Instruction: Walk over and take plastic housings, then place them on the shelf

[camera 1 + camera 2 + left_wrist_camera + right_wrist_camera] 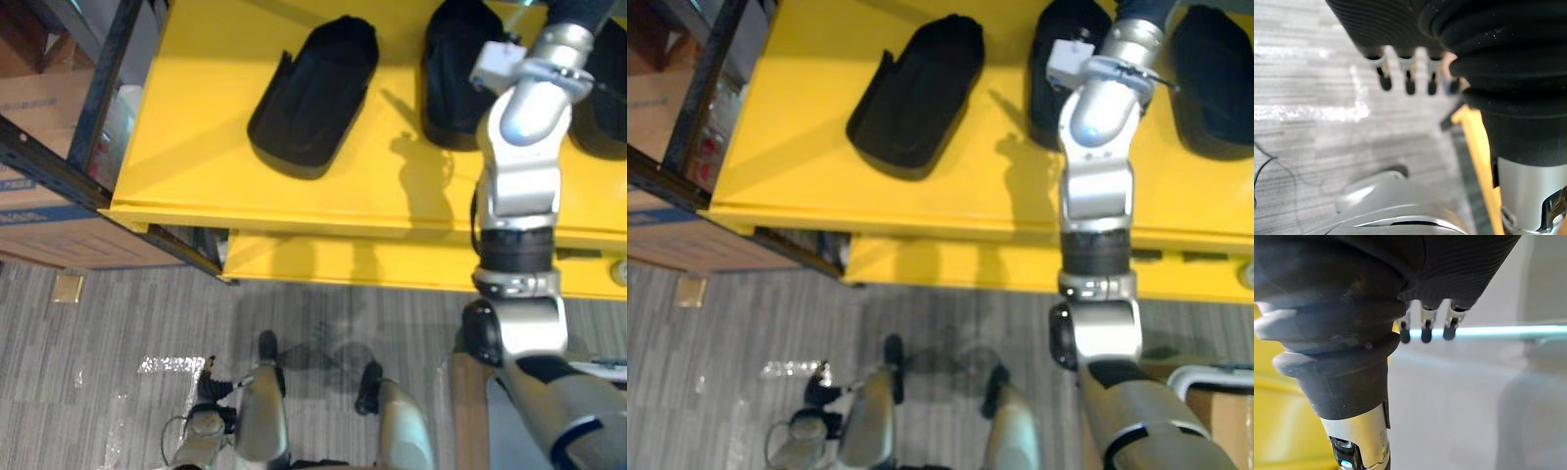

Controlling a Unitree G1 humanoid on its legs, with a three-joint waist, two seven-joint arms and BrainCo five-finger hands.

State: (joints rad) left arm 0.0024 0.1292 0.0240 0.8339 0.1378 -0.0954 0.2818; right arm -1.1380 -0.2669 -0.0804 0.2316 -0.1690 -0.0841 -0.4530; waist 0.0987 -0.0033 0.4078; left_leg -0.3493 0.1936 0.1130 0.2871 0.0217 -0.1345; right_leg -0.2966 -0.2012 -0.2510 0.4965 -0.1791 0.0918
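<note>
Three black plastic housings lie on the yellow shelf (196, 147): one on the left (313, 93), one in the middle (456, 73) and one at the right edge (602, 98). My right arm reaches up over the shelf between the middle and right housings. The dark cover of my right hand (578, 12) sits at the picture's top edge. In the right wrist view its fingers (1425, 328) are straight and hold nothing. My left hand (1408, 81) hangs low over the grey carpet, fingers straight and empty.
A lower yellow shelf board (343, 259) juts out below the top one. A dark rack upright (103, 88) and a cardboard box (49, 206) stand at the left. A wooden board (470, 411) and a box (1229, 421) sit at the lower right.
</note>
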